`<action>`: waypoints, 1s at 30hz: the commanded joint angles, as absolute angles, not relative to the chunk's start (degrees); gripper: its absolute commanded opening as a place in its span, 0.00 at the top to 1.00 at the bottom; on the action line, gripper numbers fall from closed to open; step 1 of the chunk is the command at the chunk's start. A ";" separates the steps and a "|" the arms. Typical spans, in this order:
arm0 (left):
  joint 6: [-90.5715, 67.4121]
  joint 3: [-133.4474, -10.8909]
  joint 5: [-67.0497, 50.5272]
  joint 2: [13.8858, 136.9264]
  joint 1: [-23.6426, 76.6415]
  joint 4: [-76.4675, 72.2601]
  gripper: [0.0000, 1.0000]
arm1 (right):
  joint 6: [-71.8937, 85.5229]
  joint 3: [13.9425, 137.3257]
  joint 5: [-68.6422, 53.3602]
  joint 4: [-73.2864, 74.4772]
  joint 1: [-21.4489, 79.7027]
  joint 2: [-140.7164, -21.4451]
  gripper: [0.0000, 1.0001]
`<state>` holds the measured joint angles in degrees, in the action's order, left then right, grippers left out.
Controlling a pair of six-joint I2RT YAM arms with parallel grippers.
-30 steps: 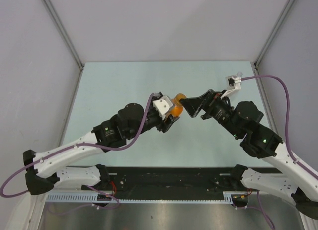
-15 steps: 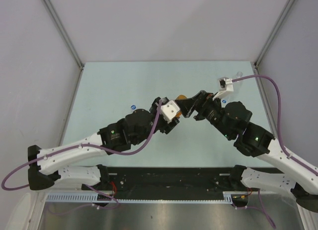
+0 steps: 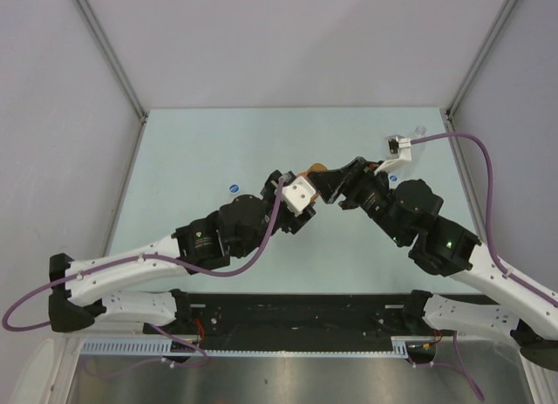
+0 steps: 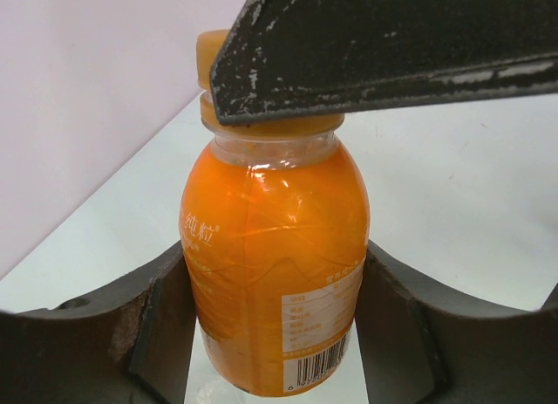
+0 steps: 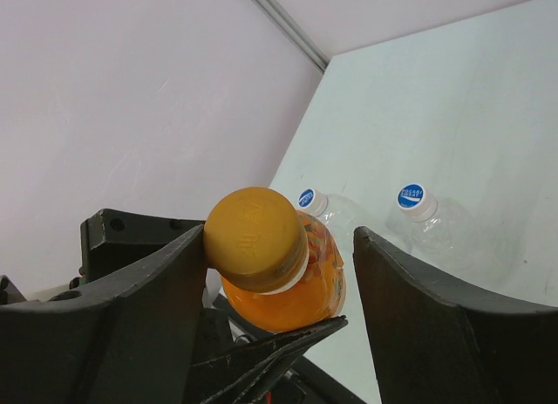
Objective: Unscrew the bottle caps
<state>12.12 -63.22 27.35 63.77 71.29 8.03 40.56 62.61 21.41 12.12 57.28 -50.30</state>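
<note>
Hides most of orange bottle (image 4: 270,221) overhead beneath both pincers; shows its base at left wrist. Pinches its belly in left pincer (image 4: 275,286) above central tabletop (image 3: 192,151). Aims long axis, orange cap (image 5: 255,238) first, rightward into spread right pincer (image 5: 279,238), touching one finger.

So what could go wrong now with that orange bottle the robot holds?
The round orange plastic cap sits off-centre in the right gripper: against one finger, apart from the other. Closing might shove the small orange plastic bottle sideways. The left gripper pinches only its smooth round body, so twisting could spin the whole bottle, not the cap. It looks empty, so no liquid should spill.
</note>
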 commanded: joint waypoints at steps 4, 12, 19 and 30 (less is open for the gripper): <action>13.53 -63.98 29.27 63.63 72.42 5.36 1.00 | 40.43 64.07 23.64 8.26 57.57 -51.50 0.33; 13.71 -63.55 29.62 63.28 72.77 4.92 1.00 | 39.29 64.07 22.68 8.26 57.48 -51.86 0.61; 13.62 -62.50 27.17 61.62 72.77 3.87 1.00 | 36.05 64.07 21.80 8.79 57.66 -51.15 0.90; 6.60 -59.59 -11.10 53.88 66.03 2.03 1.00 | 26.90 64.86 12.14 6.85 57.66 -47.64 1.00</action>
